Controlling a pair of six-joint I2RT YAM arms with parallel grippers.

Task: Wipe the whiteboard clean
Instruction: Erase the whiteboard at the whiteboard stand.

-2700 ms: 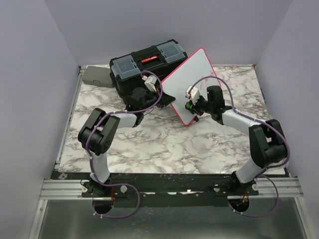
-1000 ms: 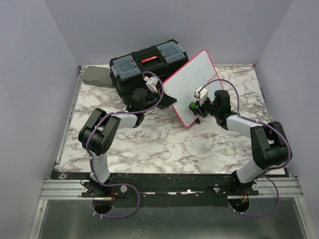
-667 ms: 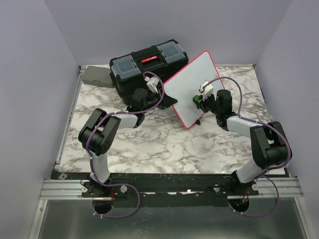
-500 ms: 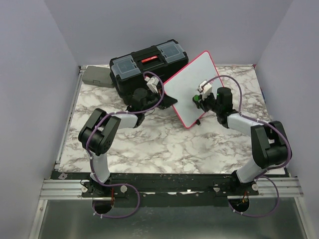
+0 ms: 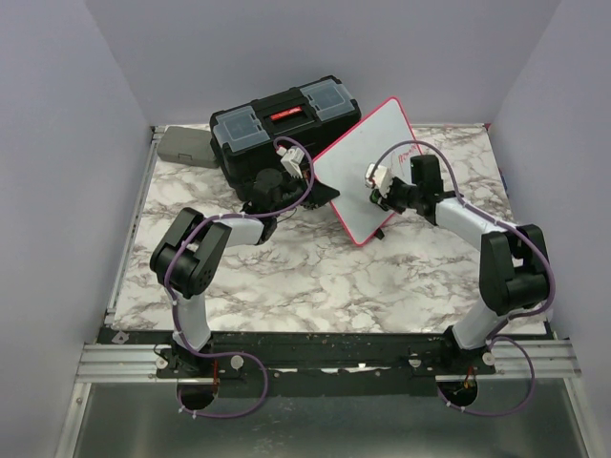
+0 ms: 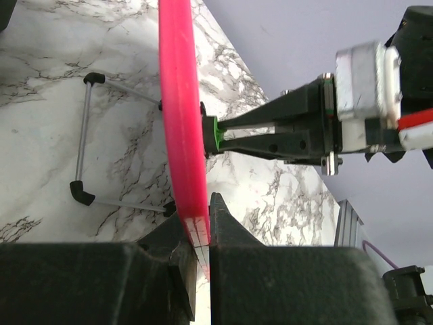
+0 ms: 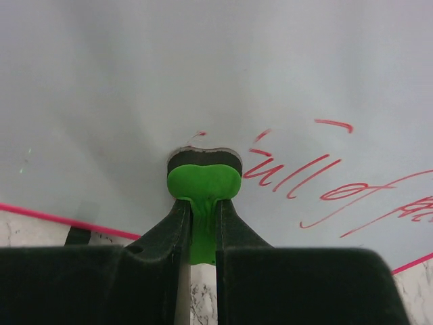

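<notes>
left fingers (image 6: pixel 233 254) clamp whiteboard (image 6: pixel 181 101) frame | right fingers (image 7: pixel 159 237) pinch green eraser (image 7: pixel 203 181) touching whiteboard | toolbox (image 5: pixel 277 119) lid shut

Right pincer (image 5: pixel 384 196) with green eraser (image 7: pixel 203 179) shifted across whiteboard (image 5: pixel 358 157); wrist swung back.

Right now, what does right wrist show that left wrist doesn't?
Right wrist only: red handwriting across the face of the pink-red-framed whiteboard. Left wrist only: left fingers clamping its frame edge-on, plus the thin wire stand with black feet on the marble tabletop. Both: the green eraser with a dark pad, held by the right fingers against the board.
</notes>
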